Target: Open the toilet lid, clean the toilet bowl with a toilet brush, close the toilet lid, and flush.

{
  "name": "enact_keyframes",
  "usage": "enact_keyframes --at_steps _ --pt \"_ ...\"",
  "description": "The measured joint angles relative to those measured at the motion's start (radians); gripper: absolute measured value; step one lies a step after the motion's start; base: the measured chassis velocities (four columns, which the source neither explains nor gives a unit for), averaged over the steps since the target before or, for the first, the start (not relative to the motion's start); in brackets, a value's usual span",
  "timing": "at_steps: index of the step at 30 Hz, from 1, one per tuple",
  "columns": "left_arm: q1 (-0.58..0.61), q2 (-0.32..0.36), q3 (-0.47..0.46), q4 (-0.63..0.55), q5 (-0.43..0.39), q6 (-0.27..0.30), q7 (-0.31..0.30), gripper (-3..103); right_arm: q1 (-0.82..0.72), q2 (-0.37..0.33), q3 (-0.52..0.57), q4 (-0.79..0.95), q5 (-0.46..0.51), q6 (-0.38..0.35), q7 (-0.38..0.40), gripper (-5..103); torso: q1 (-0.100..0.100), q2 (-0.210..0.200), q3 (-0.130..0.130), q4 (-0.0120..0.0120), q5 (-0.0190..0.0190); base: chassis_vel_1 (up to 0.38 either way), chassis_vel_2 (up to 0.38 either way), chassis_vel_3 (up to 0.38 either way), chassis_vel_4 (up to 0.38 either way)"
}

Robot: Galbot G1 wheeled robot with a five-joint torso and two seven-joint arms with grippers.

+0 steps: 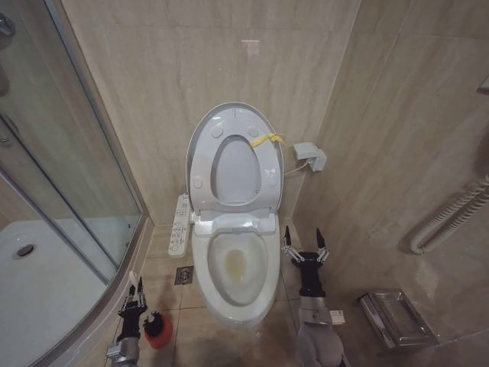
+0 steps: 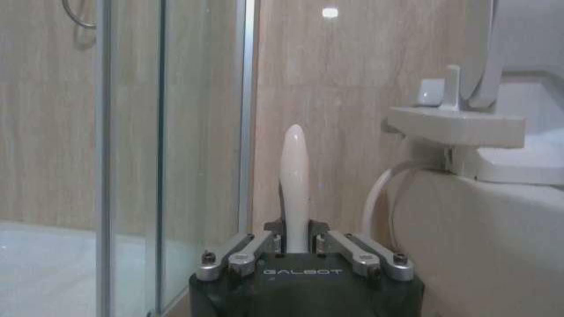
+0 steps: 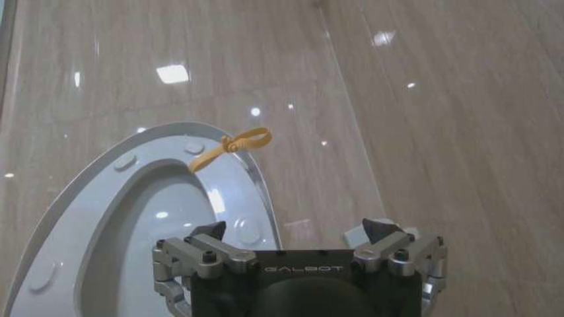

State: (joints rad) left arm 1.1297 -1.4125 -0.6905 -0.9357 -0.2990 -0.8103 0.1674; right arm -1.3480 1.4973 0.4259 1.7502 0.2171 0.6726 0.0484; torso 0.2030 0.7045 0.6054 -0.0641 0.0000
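Beige marble-look tile is covering the floor point(image 1: 195, 325) and both walls of the corner where the toilet bowl point(image 1: 235, 267) is standing at the centre of the head view. The toilet lid point(image 1: 200, 145) is standing upright against the rear wall at 12 o'clock from the bowl, its greyish underside with round bumpers facing forward, and a yellow strap point(image 1: 267, 139) is hanging from its rim at the 1 o'clock edge. The seat ring point(image 1: 233, 170) is also raised, resting against the lid. A white control panel point(image 1: 180, 225) is projecting at 9 o'clock from the bowl. A floor drain point(image 1: 184, 274) is sitting just beside the pedestal.

A glass shower screen point(image 1: 69, 160) is curving along the 9 o'clock side, enclosing a white shower tray point(image 1: 46, 283).

The left gripper point(image 1: 134, 294) is positioned at 8 o'clock from the bowl, low near the floor, its jaws clenched on the white handle of the toilet brush point(image 2: 294, 188), which is pointing upward. A red holder cup point(image 1: 157, 331) is sitting just beside it.

The right gripper point(image 1: 305, 241) is hovering at 3 o'clock from the bowl, jaws released and spread apart, holding nothing. A metal tray point(image 1: 397, 317) is mounted on the right wall at 4 o'clock.
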Motion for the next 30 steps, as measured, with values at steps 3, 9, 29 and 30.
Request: enact_keyframes --at_steps 3,9,29,30 --pt "-0.015 0.000 -0.005 0.021 0.006 -0.002 0.000 16 0.002 -0.003 0.001 -0.005 0.006 0.001 -0.001 100 0.000 0.000 0.000 0.0001 0.0001 0.000 0.000 0.000 0.000" --pt "-0.040 -0.009 -0.008 0.038 0.010 -0.002 0.000 16 0.002 -0.005 0.004 -0.012 0.010 0.003 -0.001 100 0.000 0.000 0.000 0.0000 0.0001 0.000 0.000 0.000 0.000" --pt "-0.071 -0.037 -0.042 0.102 0.081 0.000 -0.026 16 0.002 -0.012 0.008 -0.013 0.023 0.006 -0.002 100 0.000 0.000 0.000 -0.0001 0.0001 0.000 0.000 0.000 0.000" --pt "-0.070 -0.039 -0.043 0.102 0.085 0.001 -0.029 16 0.003 -0.012 0.007 -0.013 0.023 0.006 -0.002 100 0.000 0.000 0.000 0.0000 0.0001 0.000 0.000 0.000 0.000"
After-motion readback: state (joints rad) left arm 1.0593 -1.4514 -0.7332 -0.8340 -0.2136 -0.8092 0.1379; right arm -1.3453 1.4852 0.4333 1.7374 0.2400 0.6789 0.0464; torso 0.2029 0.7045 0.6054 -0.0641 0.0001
